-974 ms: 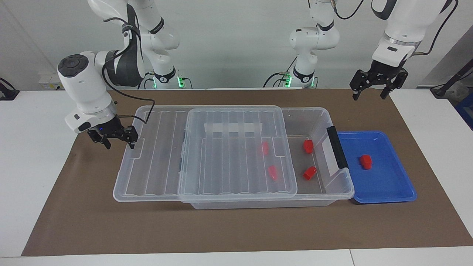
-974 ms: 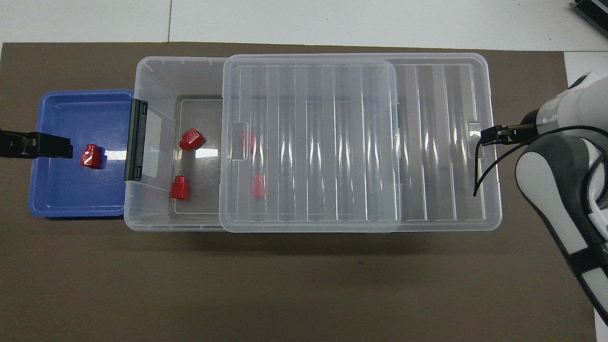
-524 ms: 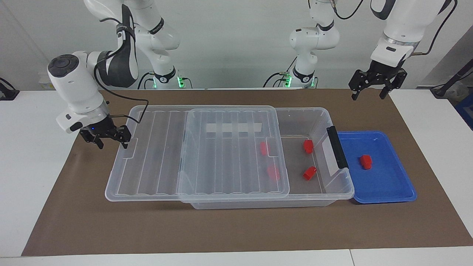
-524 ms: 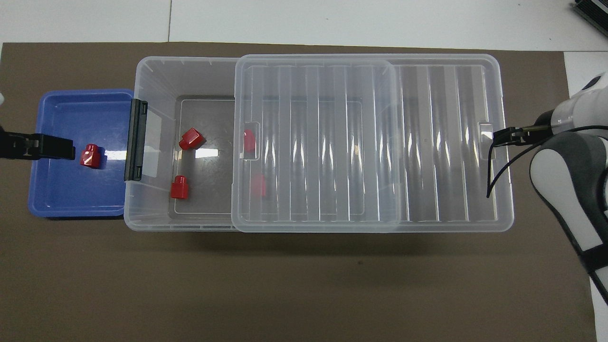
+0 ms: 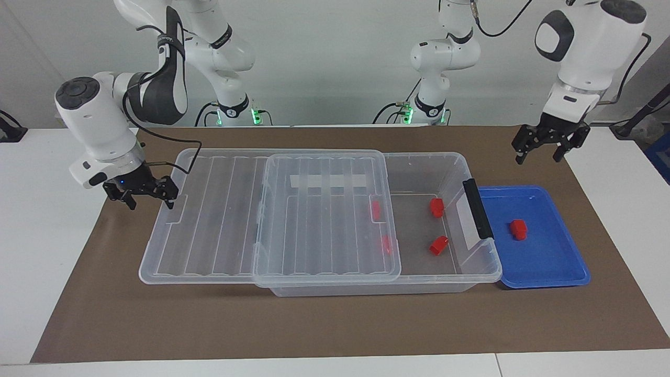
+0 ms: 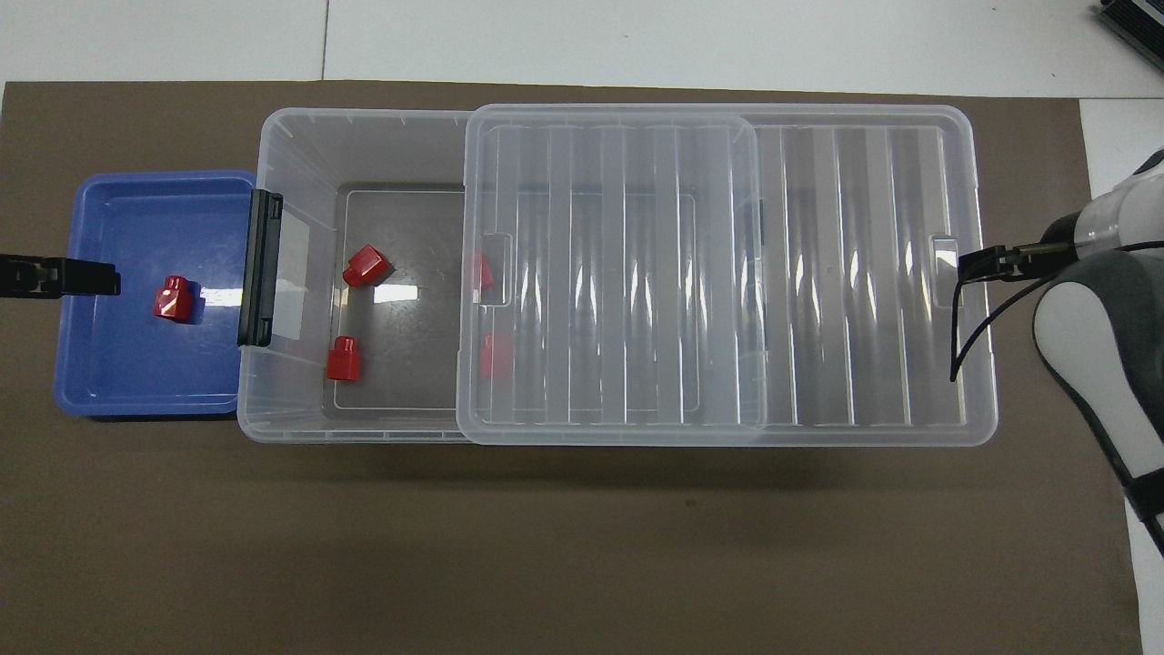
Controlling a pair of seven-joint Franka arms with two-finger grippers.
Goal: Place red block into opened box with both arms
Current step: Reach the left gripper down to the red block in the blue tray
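Facing view: with the box (image 5: pixel 451 173) lid (image 5: pixel 314 225) slid half off at centre frame and the right gripper (image 5: pixel 140 192) spread at its end, the left gripper (image 5: pixel 547 149), spread at upper right, should descend squarely astride the red block (image 5: pixel 518 229) in the blue tray (image 5: pixel 555 272) at right.

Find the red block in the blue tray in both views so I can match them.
Facing view: the red block lies mid-tray, at the picture's right.
Overhead view: the red block lies mid-tray, at the picture's left.
Shared landmark: the box's black handle, right beside the blue tray in both.
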